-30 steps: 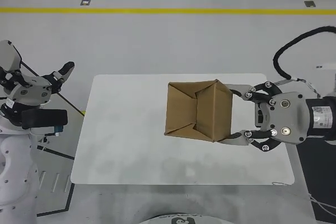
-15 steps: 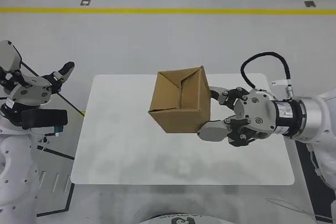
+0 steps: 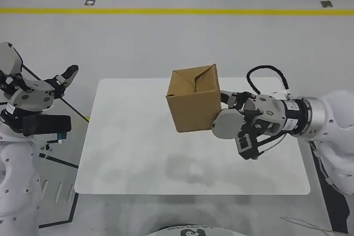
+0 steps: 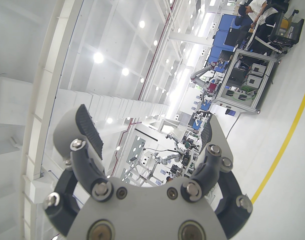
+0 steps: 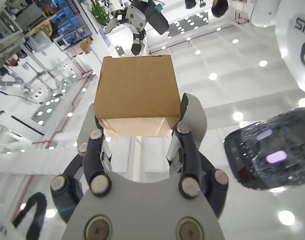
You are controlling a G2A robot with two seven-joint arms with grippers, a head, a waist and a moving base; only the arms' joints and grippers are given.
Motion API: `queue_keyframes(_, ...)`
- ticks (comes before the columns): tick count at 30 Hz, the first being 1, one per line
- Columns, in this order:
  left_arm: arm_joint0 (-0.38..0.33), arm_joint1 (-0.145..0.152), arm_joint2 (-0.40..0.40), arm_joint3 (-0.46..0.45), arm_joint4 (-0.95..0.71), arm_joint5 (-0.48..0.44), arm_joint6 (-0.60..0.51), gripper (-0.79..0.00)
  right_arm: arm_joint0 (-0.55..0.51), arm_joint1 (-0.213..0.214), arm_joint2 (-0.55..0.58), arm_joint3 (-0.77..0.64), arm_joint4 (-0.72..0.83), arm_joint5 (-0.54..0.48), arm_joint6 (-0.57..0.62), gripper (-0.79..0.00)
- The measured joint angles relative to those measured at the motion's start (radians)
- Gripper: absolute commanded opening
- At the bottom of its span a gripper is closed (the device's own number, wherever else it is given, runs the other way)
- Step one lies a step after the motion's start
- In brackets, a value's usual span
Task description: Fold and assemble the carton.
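Firmly closed on the carton's opposite walls, the right gripper should set it squarely onto the table without crushing the panels.

You have a white table on a pale grey floor; a yellow line crosses the floor beyond it; overhead, round ceiling lights shine between white beams; blue panels and a metal-framed equipment cabinet stand farther off.
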Motion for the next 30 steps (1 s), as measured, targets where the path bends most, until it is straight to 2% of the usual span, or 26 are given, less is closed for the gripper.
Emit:
queue_keyframes(6, 0.0, 0.0, 0.0, 0.0, 0.0, 0.0, 0.0, 0.0, 0.079, -0.006, -0.047, 0.132, 0.204, -0.127, -0.076, -0.785)
queue_keyframes(15, 0.0, 0.0, 0.0, 0.0, 0.0, 0.0, 0.0, 0.0, 0.079, -0.007, -0.05, 0.137, 0.217, -0.132, -0.073, -0.785)
queue_keyframes(20, 0.0, 0.0, 0.0, 0.0, 0.0, 0.0, 0.0, 0.0, 0.038, -0.015, -0.081, 0.175, 0.366, -0.176, -0.046, -0.785)
queue_keyframes(25, 0.0, 0.0, 0.0, 0.0, 0.0, 0.0, 0.0, 0.0, 0.047, -0.023, -0.111, 0.218, 0.55, -0.299, -0.042, -0.785)
queue_keyframes(30, 0.0, 0.0, 0.0, 0.0, 0.0, 0.0, 0.0, 0.0, 0.099, -0.027, -0.153, 0.261, 0.626, -0.471, -0.109, -0.785)
